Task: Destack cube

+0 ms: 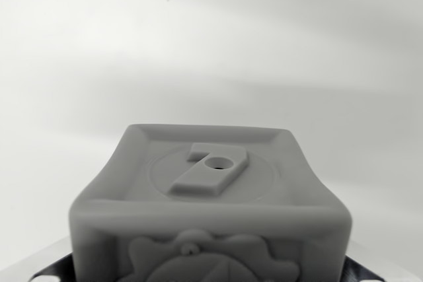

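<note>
Item: cube [210,206], soft-looking moulded block, grey in this monochrome wrist view, rounded edges and corners

Position: fills the lower middle of the wrist view, close under the camera, cut off by the bottom edge; whether it rests on another cube or on a surface cannot be told, since its base is out of frame

Top face: recessed panel inside a raised rim, carrying a shallow circular impression and a raised numeral 7 [209,170]; a small round hole [218,162] sits in the upper bar of the numeral

Near face: only the upper part shows, bearing a raised relief figure [213,262] with a scalloped, lobed outline; its subject cannot be made out

Gripper: two dark parts, likely the finger bases, one at the bottom corner on the wrist view's left [56,265], one on the wrist view's right [363,270], flanking the cube low on either side; the fingertips are hidden or out of frame, so whether the jaws are spread, closed or pinching the cube cannot be told

Background: plain pale surface [211,44] with soft diagonal shading, blurred; no table edge or corner is discernible
</note>
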